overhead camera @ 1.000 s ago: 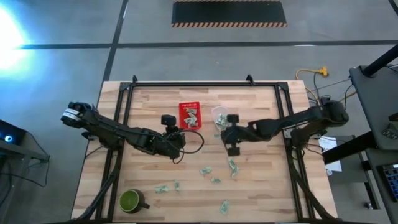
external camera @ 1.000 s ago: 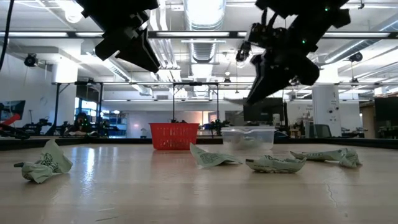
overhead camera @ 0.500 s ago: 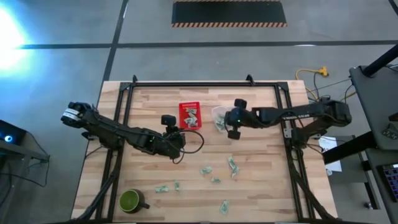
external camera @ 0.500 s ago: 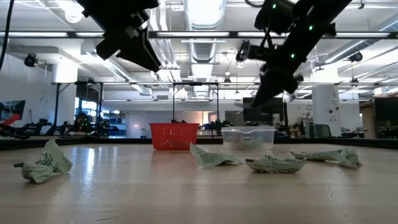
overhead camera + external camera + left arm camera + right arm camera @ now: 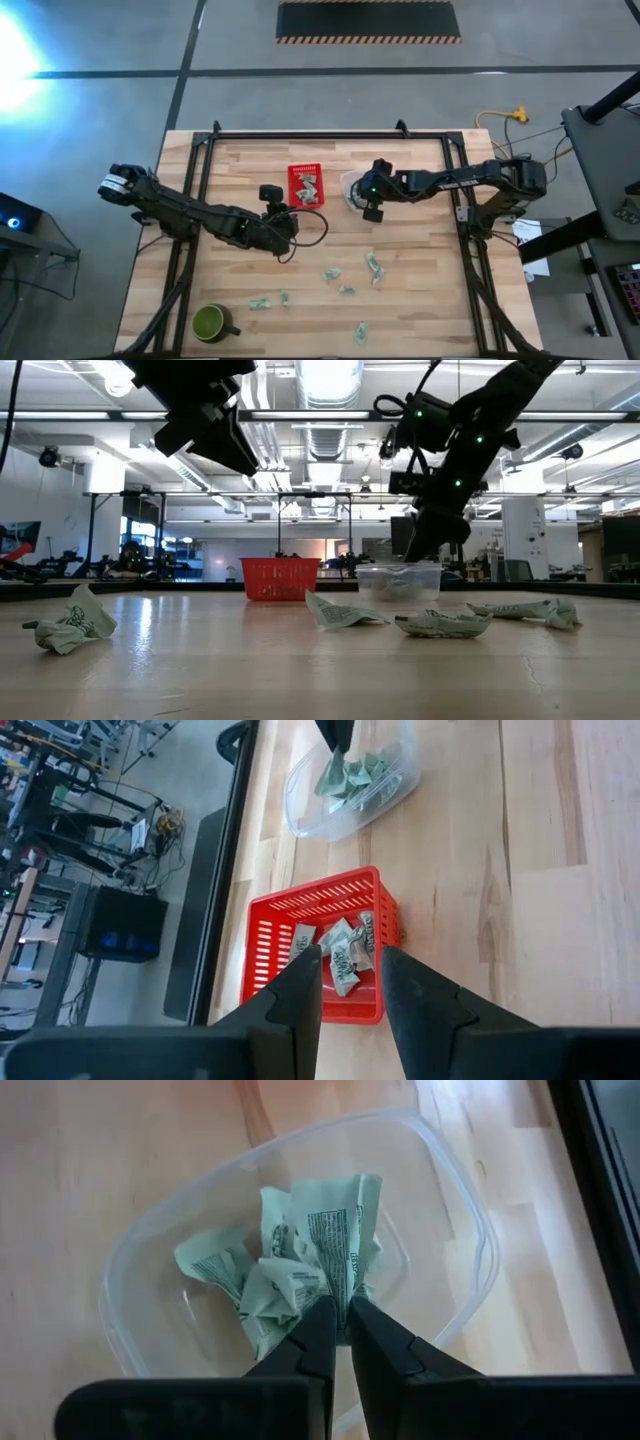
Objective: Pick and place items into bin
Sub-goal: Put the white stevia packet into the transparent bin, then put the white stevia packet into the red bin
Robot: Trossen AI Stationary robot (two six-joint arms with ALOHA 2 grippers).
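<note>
My right gripper is shut on a pale green-and-white crumpled wrapper over a clear plastic container that holds other wrappers. In the high view it is at the container, right of the red basket. The basket holds several wrappers. My left gripper is open and empty, above the table just near of the basket. Several loose wrappers lie on the table toward the near side. My right gripper pinches the wrapper by its crumpled lower edge between its two fingertips, coming from above and pointing down into the clear container. The wrapper spreads out past the fingertips over the container's floor; whether it rests on the floor I cannot tell.
A green mug stands at the near left corner. Loose wrappers lie at the table's middle and near side; in the low view they show in front. Black frame rails run along the table's sides.
My right gripper has gone from the table's middle toward the far edge and a little left, and down, until it is over the clear container. My left arm has kept still.
</note>
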